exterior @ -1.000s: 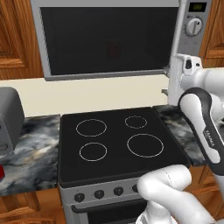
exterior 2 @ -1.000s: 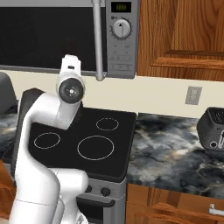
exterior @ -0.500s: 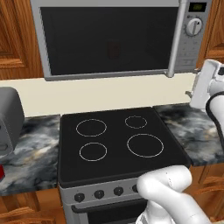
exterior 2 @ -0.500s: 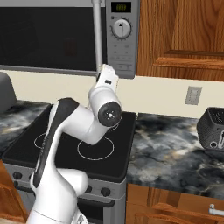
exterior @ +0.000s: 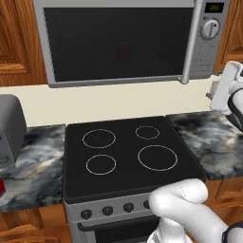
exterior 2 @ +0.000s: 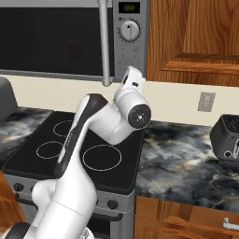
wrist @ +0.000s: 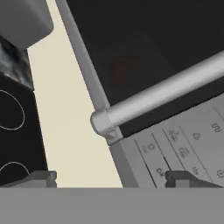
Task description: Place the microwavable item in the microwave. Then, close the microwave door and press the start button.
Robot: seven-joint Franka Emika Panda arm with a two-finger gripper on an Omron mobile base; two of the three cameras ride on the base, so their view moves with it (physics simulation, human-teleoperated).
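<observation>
Gripper fingers stand wide apart, empty, at the hand view's bottom edge. Above them the microwave door's bar handle runs diagonally toward the upper right; the door sits shut, a cup faint behind its glass.

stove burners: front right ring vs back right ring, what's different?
Size: the front right ring is the largest on the stove; the back right ring is clearly smaller.
Position: the front right ring lies nearer the knobs, the back right ring nearer the wall under the microwave.
Shared: both are thin white outlines on the black glass top.
</observation>
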